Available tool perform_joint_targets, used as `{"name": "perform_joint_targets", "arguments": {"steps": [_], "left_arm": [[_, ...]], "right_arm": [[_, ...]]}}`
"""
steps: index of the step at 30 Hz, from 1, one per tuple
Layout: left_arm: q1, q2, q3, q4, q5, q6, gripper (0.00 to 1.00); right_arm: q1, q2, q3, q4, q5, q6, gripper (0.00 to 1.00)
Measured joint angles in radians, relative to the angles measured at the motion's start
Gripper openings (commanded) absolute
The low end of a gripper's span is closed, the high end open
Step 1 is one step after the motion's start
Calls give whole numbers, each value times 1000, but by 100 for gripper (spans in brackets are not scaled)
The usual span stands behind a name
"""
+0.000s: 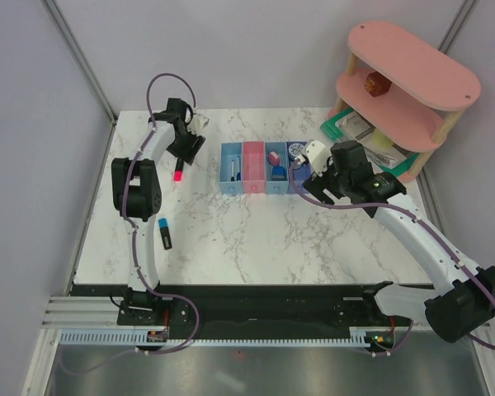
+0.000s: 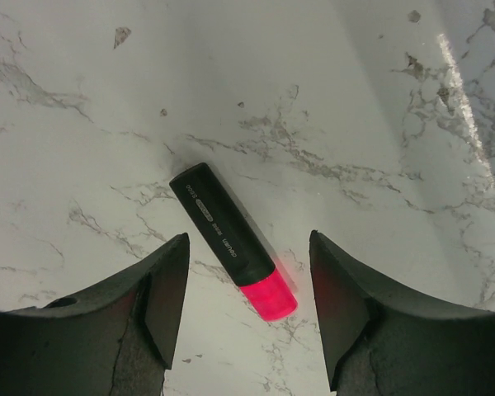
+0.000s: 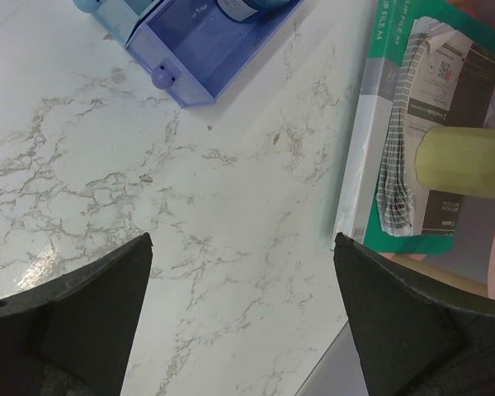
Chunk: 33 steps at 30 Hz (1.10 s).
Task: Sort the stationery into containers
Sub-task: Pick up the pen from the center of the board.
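Hovering over pink highlighter (image 2: 233, 244) | left jaws parted, straddling it | right jaws spread wide, empty

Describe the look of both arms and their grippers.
The left arm and right arm both have white links with black joints. A purple cable loops along each. The left gripper and right gripper are black, with broad, matte dark fingers tapering to blunt tips. No markings are readable on them.
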Motion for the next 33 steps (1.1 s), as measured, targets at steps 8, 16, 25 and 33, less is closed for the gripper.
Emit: {"name": "perform_joint_targets", "arguments": {"steps": [8, 16, 25, 33], "left_arm": [[24, 0, -95, -6, -4, -29, 64], [24, -11, -137, 8, -21, -44, 15], [43, -29, -161, 27, -26, -48, 2], [113, -196, -259, 13, 71, -64, 2]], "right_arm": [[0, 15, 29, 0, -7, 0, 98], [0, 17, 59, -3, -12, 3, 98], [0, 43, 92, -43, -90, 12, 98], [93, 192, 192, -84, -221, 56, 98]]}}
